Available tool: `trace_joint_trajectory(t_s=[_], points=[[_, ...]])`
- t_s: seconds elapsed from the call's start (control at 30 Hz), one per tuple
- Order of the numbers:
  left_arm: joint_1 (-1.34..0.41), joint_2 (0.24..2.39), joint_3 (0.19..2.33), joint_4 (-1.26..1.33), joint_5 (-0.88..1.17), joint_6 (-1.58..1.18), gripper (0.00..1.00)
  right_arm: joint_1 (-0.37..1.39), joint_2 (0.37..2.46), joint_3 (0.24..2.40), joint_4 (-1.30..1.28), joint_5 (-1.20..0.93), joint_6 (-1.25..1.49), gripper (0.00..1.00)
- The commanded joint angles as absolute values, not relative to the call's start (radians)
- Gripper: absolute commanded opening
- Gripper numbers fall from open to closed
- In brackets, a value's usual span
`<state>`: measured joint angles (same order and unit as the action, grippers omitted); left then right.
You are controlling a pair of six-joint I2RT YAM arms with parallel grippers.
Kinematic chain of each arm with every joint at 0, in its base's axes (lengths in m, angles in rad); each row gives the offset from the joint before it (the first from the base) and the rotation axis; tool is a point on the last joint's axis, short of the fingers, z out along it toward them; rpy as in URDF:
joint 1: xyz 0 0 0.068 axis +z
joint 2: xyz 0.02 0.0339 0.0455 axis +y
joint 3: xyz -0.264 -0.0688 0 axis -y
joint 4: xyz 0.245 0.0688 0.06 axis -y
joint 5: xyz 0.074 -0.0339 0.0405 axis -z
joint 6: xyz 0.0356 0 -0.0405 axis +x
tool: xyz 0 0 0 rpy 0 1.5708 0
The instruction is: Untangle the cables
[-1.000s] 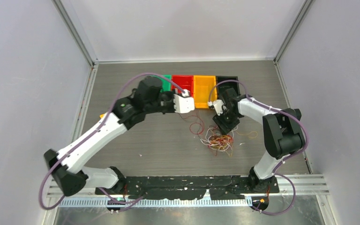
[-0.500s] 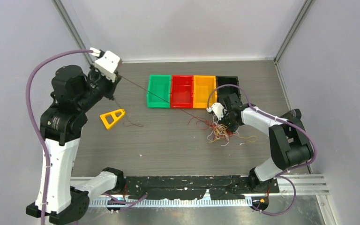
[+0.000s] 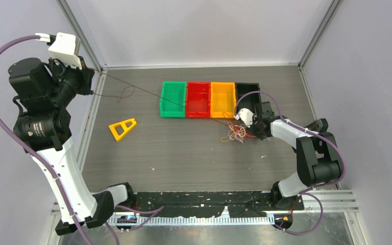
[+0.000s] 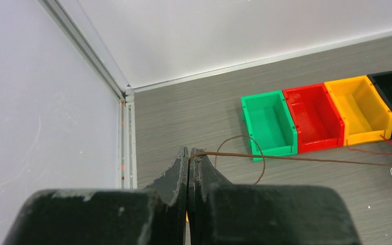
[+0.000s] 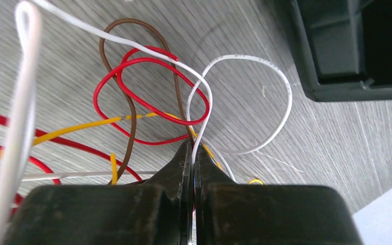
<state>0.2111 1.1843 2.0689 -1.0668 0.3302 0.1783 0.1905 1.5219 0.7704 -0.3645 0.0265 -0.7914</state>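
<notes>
The tangle of thin red, yellow, white and brown wires (image 3: 236, 133) sits right of centre on the grey wood-look table (image 3: 184, 158), just near of the orange plastic bin (image 3: 222, 98). One long brown wire (image 4: 296, 158) runs straight out of it over the red plastic bin (image 3: 198, 98) and green plastic bin (image 3: 173, 99) to the far left. There the left gripper (image 4: 190, 152) has its fingers pinched shut on it. The right gripper (image 5: 192, 145) is clamped on strands in the pile, hard to say which. A black bin (image 3: 247, 92) ends the row, and a yellow triangular frame (image 3: 122, 127) lies off left.
</notes>
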Motion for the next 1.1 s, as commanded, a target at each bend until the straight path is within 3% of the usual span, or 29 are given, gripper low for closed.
trace_joint_trajectory(t_s=[0.0,0.13,0.2,0.3,0.4,0.47,0.5,0.57,0.83,0.97,1.07], points=[[0.296,1.198,2.121,-0.936,0.295,0.143,0.0,0.113,1.547,0.708,-0.43,0.225,-0.897,0.05],[0.328,1.206,2.11,-0.95,0.332,0.15,0.0,0.086,1.532,0.702,-0.43,0.225,-0.922,0.05],[0.325,1.198,2.08,-1.003,0.482,0.19,0.0,0.081,1.517,0.729,-0.515,0.169,-0.907,0.06],[0.276,1.126,1.87,-1.06,0.689,0.21,0.0,0.083,1.451,0.855,-0.689,-0.049,-0.843,0.05],[0.126,1.006,1.598,-1.066,0.653,0.256,0.0,0.105,1.413,0.973,-0.883,-0.308,-0.756,0.12],[0.061,0.938,1.405,-0.994,0.623,0.21,0.0,0.121,1.416,1.043,-0.956,-0.392,-0.72,0.39],[0.046,0.915,1.319,-0.964,0.614,0.186,0.0,0.122,1.418,1.079,-0.974,-0.418,-0.707,0.59],[0.036,0.898,1.18,-0.9,0.608,0.141,0.0,0.122,1.425,1.119,-1.016,-0.425,-0.677,0.71],[0.009,1.003,0.91,-0.777,0.56,0.204,0.01,0.231,1.347,1.118,-1.039,-0.484,-0.614,0.91],[0.01,1.068,0.92,-0.806,0.564,0.26,0.47,0.339,1.417,1.052,-0.956,-0.417,-0.558,0.92],[-0.019,1.012,0.914,-0.731,0.769,0.178,0.74,0.364,1.492,1.021,-0.917,-0.391,-0.536,0.86]])
